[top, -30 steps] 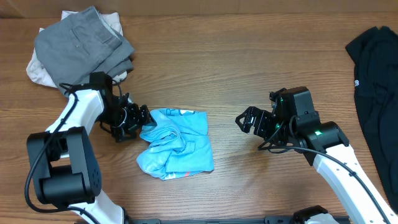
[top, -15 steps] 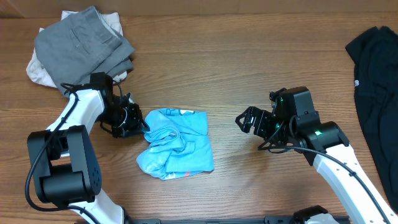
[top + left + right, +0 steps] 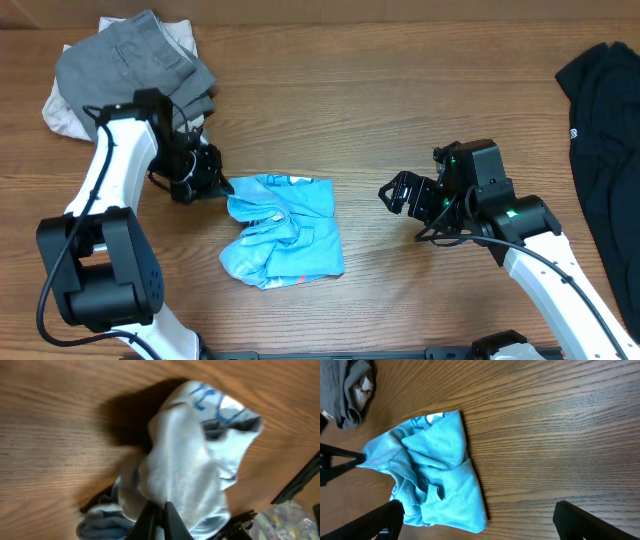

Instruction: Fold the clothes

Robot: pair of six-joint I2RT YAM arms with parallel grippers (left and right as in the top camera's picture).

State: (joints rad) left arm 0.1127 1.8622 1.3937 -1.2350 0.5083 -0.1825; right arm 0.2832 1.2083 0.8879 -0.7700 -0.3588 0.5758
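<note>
While the light blue T-shirt lies crumpled in a heap near the middle of the wooden desk, the left claw is clamped tight on its upper left edge, with a fold of the cloth pinched between the closed jaws. From the left wrist, the pale blue fabric bunches up out of that pinch. Blue printed lettering shows near its far end, and a dark shadow falls on the wood beside it. The right wrist view shows the same corner of the shirt drawn out to a point where the thin dark tips hold it. The rest of the shirt lies loosely folded over itself, with white print showing at its top edge.

The right claw is to the right of the shirt, well apart from it and facing it, with its jaws spread wide and nothing between them. From its own camera, its two fingers sit at the lower corners of the view, far apart, with the shirt on the desk beyond them.

At the far left corner of the desk, a grey garment rests on top of an off-white garment, which sticks out beneath it on the left. A black garment with a small white mark is spread along the right edge of the desk, close beside the right arm.
</note>
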